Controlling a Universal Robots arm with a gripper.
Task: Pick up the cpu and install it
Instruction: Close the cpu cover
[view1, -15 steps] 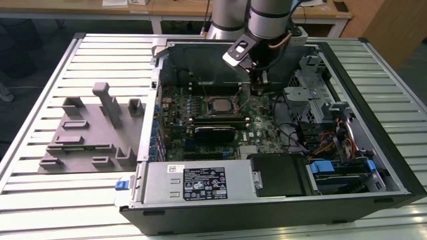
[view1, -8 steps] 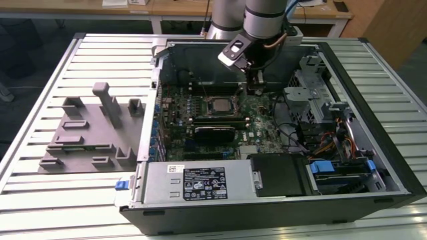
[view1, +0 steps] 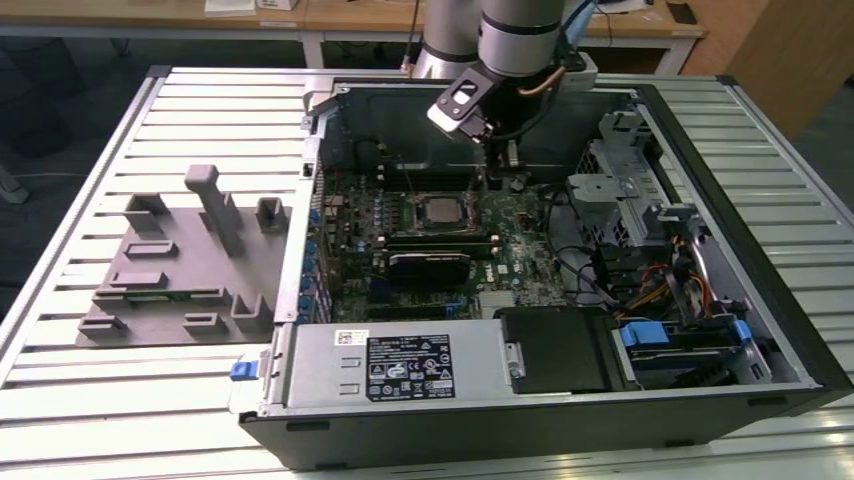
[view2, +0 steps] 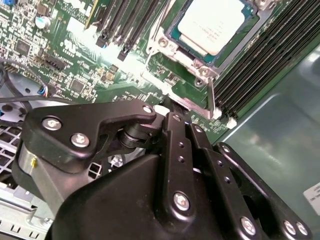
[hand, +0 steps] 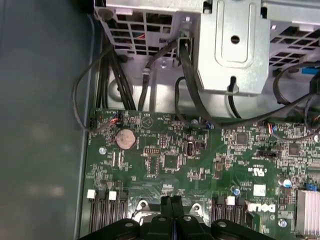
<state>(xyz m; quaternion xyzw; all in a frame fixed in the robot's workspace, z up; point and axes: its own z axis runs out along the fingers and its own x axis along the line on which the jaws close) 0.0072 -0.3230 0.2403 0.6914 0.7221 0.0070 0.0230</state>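
Now, gripper (hand: 171, 201): you have it closed, the fingers pressed together along one seam in both wrist views, with nothing visible between them
Gripper place: low inside the computer case (view1: 561, 432), its tip over the motherboard (hand: 200, 167) and just beside one corner of the socket frame (view2: 172, 47); you cannot tell whether it touches the thin metal lever (view2: 212, 100) at that corner
Cpu place: the cpu (view1: 439, 210) lies flat inside the socket frame, silver top up, and is not in your gripper; by its lie I judge it already seated
Direction: in the exterior view the cpu sits toward the exterior view's left of the gripper tip and a little nearer the camera, close by but apart
Axis: the cpu is square, so it offers you no long side; its edges run parallel with the memory slots (view2: 120, 25) that flank the socket on both sides
Arm: you have one arm only, so no choice of nearer hand arises
Counts: one gripper, one cpu, one socket frame, one computer case, one round coin cell (hand: 125, 137) on the motherboard
Outside the case: one grey fixture plate (view1: 174, 275) with several upright blocks, lying on the desk (view1: 120, 400) just beside the case on the exterior view's left
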